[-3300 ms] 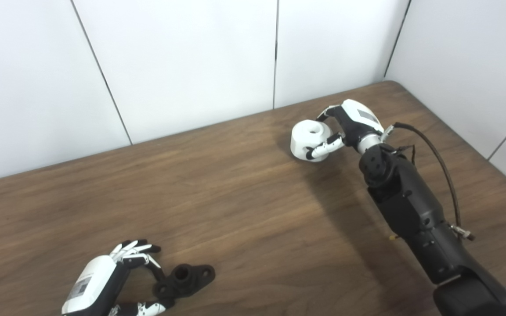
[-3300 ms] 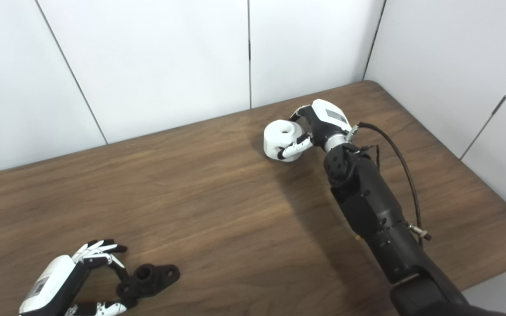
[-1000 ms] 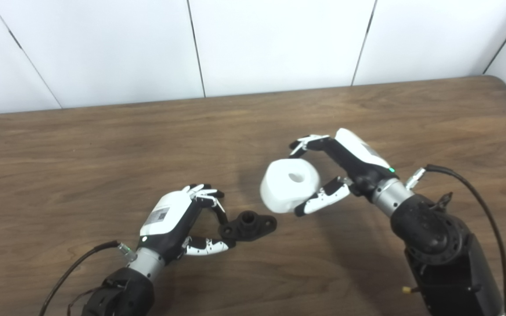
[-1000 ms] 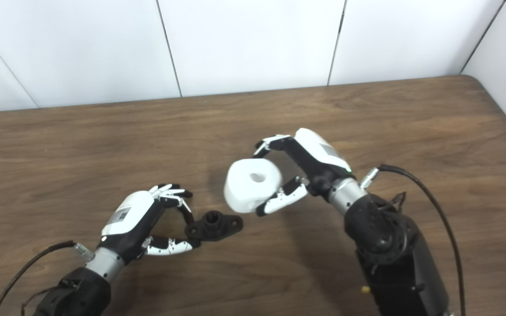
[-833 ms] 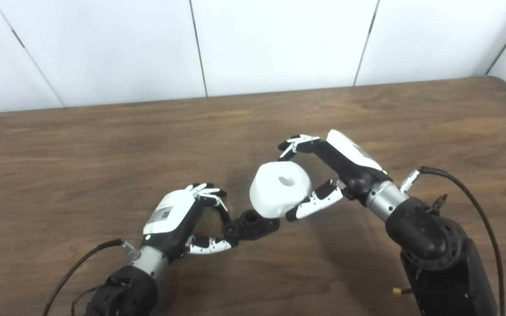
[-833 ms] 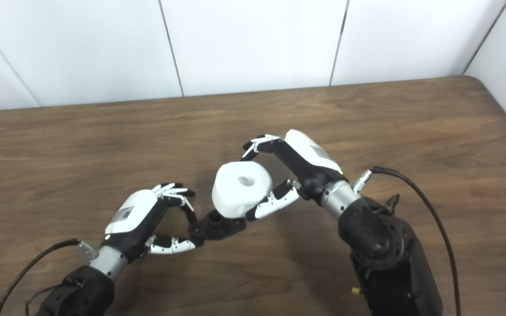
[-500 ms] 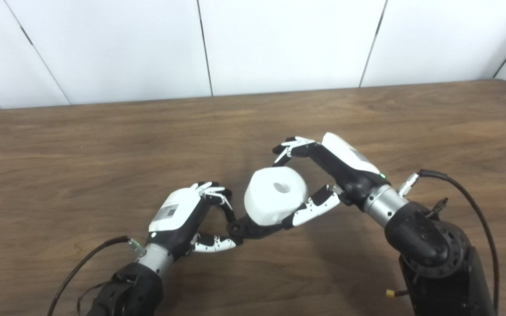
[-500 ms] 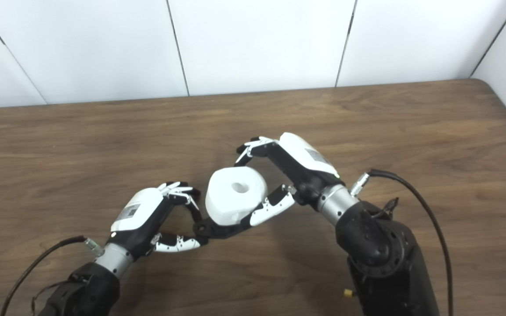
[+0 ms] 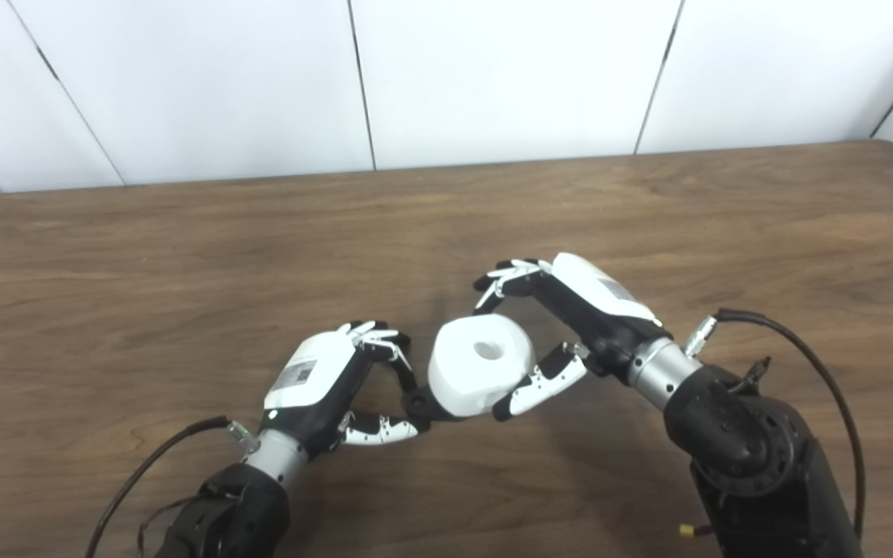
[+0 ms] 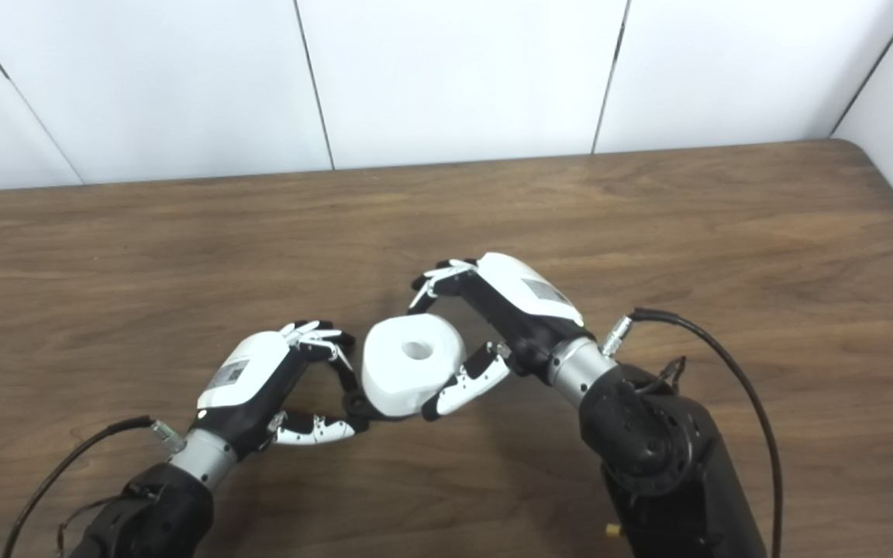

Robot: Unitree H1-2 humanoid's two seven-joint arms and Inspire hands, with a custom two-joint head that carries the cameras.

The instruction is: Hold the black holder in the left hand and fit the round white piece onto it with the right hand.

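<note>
Holder (image 9: 416, 404): black, at the lower middle of the frame, low over the counter; mostly hidden under the white piece, only its left end showed, and whether it touched the counter could not be told.
White piece (image 9: 477, 376): round, with a hole in its top face, sitting directly over the holder and covering it; whether it was fully seated could not be told.
Left hand (image 9: 328, 382): came in from the lower left, its fingers (image 9: 376, 339) and thumb closed on the holder's left end.
Right hand (image 9: 570, 318): came in from the lower right, wrapped around the white piece, fingers curled over its far upper edge and thumb pressed against its near right side.
Counter (image 9: 183, 256): dark brown wood grain, filling most of the frame.
Wall (image 9: 493, 70): white panels with dark seams, along the top of the frame.
Cables (image 9: 795, 341): black, running from both wrists toward the bottom edge.
</note>
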